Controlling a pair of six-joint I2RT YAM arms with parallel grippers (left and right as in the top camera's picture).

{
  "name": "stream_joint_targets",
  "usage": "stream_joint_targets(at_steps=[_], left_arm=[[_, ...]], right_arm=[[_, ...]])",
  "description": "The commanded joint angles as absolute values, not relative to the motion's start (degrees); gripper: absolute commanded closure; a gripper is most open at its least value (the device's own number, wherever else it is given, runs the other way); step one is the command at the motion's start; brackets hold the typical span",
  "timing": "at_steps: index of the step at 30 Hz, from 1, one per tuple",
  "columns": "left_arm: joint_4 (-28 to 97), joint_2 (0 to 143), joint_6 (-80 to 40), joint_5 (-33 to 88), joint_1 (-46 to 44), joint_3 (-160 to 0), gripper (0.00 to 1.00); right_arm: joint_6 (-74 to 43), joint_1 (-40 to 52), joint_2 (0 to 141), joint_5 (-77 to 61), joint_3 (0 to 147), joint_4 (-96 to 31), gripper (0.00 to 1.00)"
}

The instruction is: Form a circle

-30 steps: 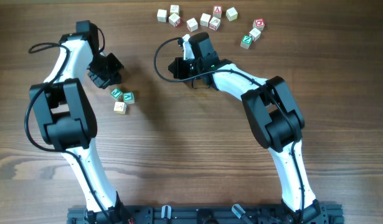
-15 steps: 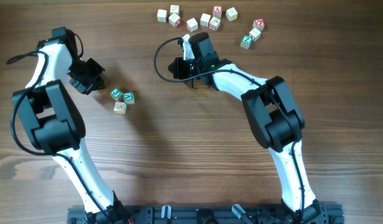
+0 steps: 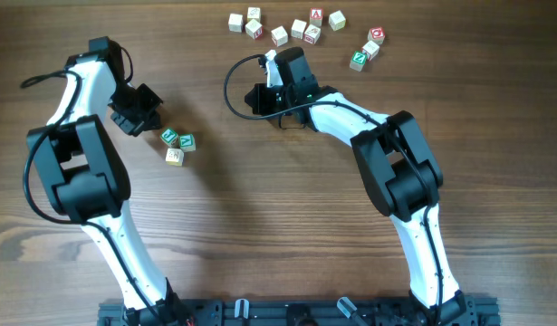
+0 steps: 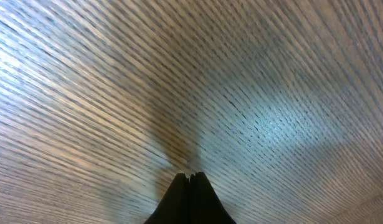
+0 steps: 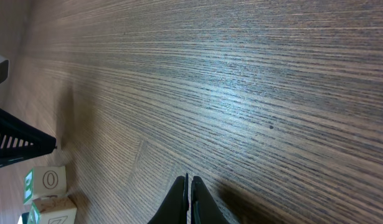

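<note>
3 tiny pale wooden cubes (image 3: 177,144), the circle's start, sit bunched left of centre on the table (image 3: 260,213). 2 are green-faced, 1 yellowish-marked, nearest the robot. Probably light, stiff, smooth, apt to skid; pinch across opposite flat faces. Left gripper (image 4: 189,177), just beside them, is clenched, empty. Right gripper (image 5: 189,182) is pressed together, empty. Spare cubes (image 3: 305,29) are scattered farthest.

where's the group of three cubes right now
In the overhead view the three cubes sit left of centre, just right of the shut left gripper, not touching it.
</note>
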State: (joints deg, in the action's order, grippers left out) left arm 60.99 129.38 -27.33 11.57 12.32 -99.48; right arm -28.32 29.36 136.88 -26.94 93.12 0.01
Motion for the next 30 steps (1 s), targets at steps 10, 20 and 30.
stream_joint_targets(at_steps=[10,20,30], left_arm=[[62.9,130.0,-27.2,11.0,11.2,-99.2,0.96],[64.0,130.0,-27.2,11.0,11.2,-99.2,0.96],[65.0,130.0,-27.2,11.0,10.9,-99.2,0.96]], right_arm=[[-28.7,29.6,138.3,-26.8,93.0,0.1,0.96],[-28.7,29.6,138.3,-26.8,93.0,0.1,0.96],[-28.7,29.6,138.3,-26.8,93.0,0.1,0.96]])
